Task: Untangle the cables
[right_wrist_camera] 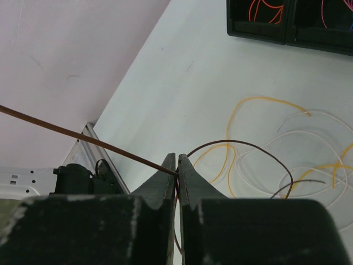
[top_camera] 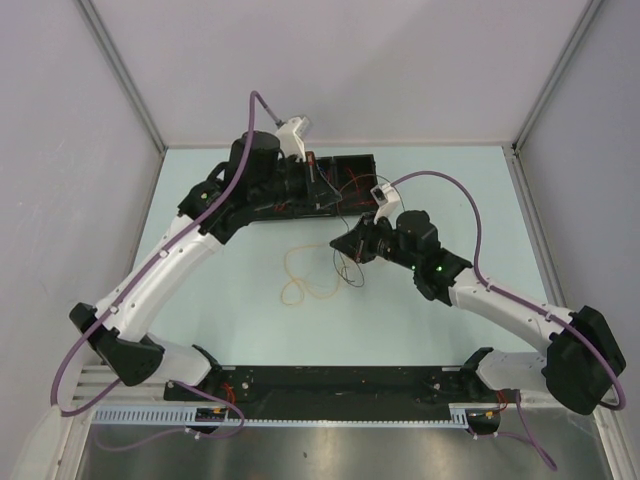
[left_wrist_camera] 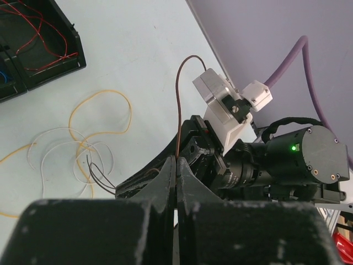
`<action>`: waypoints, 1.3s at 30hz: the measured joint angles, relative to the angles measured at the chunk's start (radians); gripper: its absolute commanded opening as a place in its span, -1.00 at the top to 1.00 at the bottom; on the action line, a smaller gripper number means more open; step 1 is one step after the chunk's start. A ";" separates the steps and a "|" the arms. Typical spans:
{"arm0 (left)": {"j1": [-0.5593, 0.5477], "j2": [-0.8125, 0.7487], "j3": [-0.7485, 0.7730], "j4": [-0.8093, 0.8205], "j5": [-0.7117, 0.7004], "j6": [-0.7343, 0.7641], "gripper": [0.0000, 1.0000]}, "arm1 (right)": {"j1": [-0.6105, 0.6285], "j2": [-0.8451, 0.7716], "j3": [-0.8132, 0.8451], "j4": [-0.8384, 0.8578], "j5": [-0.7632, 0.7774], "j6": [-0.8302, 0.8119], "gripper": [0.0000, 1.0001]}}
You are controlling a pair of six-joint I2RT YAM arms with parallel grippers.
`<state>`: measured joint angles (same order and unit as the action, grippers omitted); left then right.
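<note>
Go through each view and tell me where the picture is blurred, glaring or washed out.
Top external: even light, soft shadows; mild glare on the metal surface; the yellow cable barely resolves. Left wrist: the left gripper is dark and soft, the brown cable sharp. Right wrist: the right gripper is blurred; red cables in the black tray look oversaturated.

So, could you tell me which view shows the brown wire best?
The right wrist view: the brown wire runs taut from the frame's edge, is pinched in the right gripper, then loops away. The left wrist view shows a short stretch rising from the left gripper. From above it is a faint thread.
</note>
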<state>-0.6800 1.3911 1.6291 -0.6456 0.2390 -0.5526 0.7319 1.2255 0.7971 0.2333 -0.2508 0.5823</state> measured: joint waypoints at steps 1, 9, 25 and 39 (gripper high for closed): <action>0.004 -0.002 -0.003 0.004 -0.002 0.000 0.99 | 0.000 0.000 0.000 0.001 0.000 0.001 1.00; 0.128 -0.018 -0.181 0.087 -0.009 -0.014 0.90 | 0.000 -0.071 0.000 -0.021 0.000 0.008 1.00; 0.170 -0.014 -0.492 0.109 0.014 -0.024 -0.65 | -0.019 -0.125 0.175 -0.068 -0.015 -0.013 1.00; 0.179 -0.511 -0.654 -0.138 -0.310 0.129 -0.99 | -0.154 0.029 0.299 -0.094 -0.064 -0.035 1.00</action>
<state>-0.5014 0.8803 0.9752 -0.7837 -0.0708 -0.4236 0.5774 1.2549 1.0962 0.1390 -0.3145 0.5476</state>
